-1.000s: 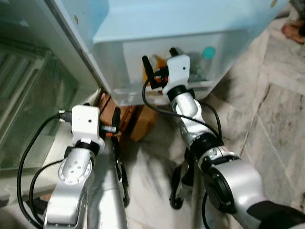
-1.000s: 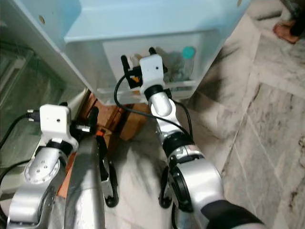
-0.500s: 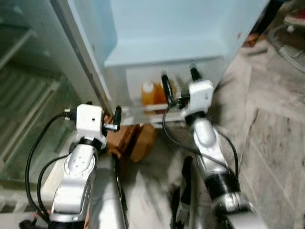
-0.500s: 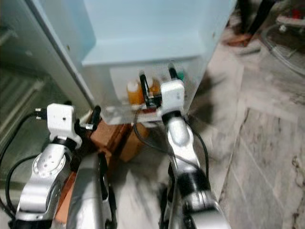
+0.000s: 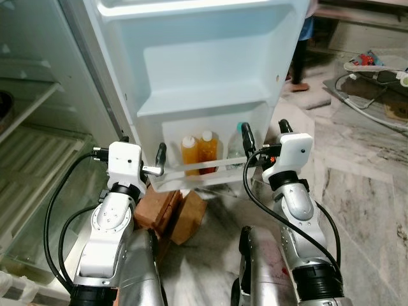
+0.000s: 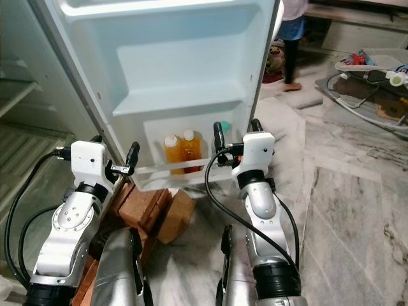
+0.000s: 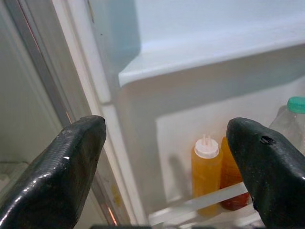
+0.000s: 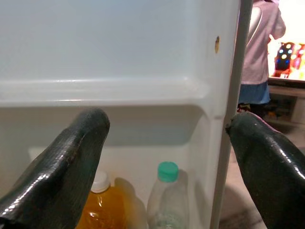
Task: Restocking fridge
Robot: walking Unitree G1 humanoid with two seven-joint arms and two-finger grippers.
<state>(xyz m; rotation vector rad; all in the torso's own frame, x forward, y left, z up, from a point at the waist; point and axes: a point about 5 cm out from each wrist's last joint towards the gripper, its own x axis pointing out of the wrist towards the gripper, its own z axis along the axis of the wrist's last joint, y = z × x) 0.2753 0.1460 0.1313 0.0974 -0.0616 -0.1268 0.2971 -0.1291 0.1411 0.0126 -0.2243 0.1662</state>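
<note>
Here the fridge door [image 5: 210, 70] stands open before the robot, and its lowest door shelf [image 5: 197, 172] already carries three things behind a clear rail: an orange squeeze bottle [image 5: 189, 155] with a white nozzle cap, a darker orange bottle [image 5: 207, 152] touching it, and just beside them a clear water bottle [image 8: 163, 202] with a teal cap. The left end effector [image 5: 157, 158] hovers just outside the shelf's hinge-side corner, its two black fingers spread wide and gripping nothing; the right end effector [image 5: 262, 137] is raised near the shelf's outer end, close to the water bottle, likewise wide open and empty. The three bottles look placed, and neither arm carries stock, so the next item probably has to be fetched from elsewhere. The squeeze bottle is likely soft-walled plastic that gives under pressure, so a hold across its mid-body, below the shoulder, with modest force seems safest; pinching near the nozzle could push sauce out. The water bottle is probably thin, smooth and heavier if full; a grip around its upper body or under the cap ridge should resist slipping. Any bottle has to be lifted over the rail, so tilting it risks knocking its neighbours. Bricks [image 5: 159, 207] and a cardboard box [image 5: 186, 217] lie on the marble floor [image 5: 370, 210] under the door, and a person [image 5: 305, 38] stands behind it.
</note>
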